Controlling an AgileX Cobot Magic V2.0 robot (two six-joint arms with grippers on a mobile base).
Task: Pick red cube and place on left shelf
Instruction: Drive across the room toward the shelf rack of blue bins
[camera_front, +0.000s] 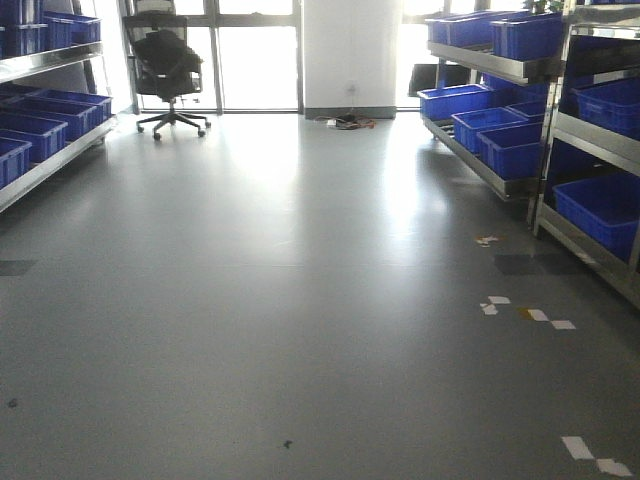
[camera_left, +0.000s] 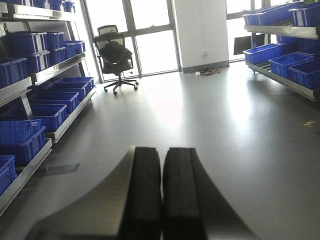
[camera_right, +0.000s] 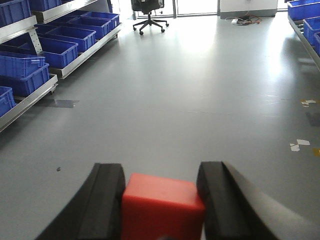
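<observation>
The red cube (camera_right: 162, 207) is squeezed in the right claw (camera_right: 161, 181) above the floor (camera_right: 200, 100); the left claw (camera_left: 161, 156) looks shut tight.

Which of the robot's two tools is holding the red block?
The right tool: the red cube sits squeezed between its black pads. The left tool is shut tight with nothing in it.

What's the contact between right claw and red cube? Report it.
Touching. The right wrist view shows the red cube wedged between the right claw's black fingers, no gap either side.
</observation>
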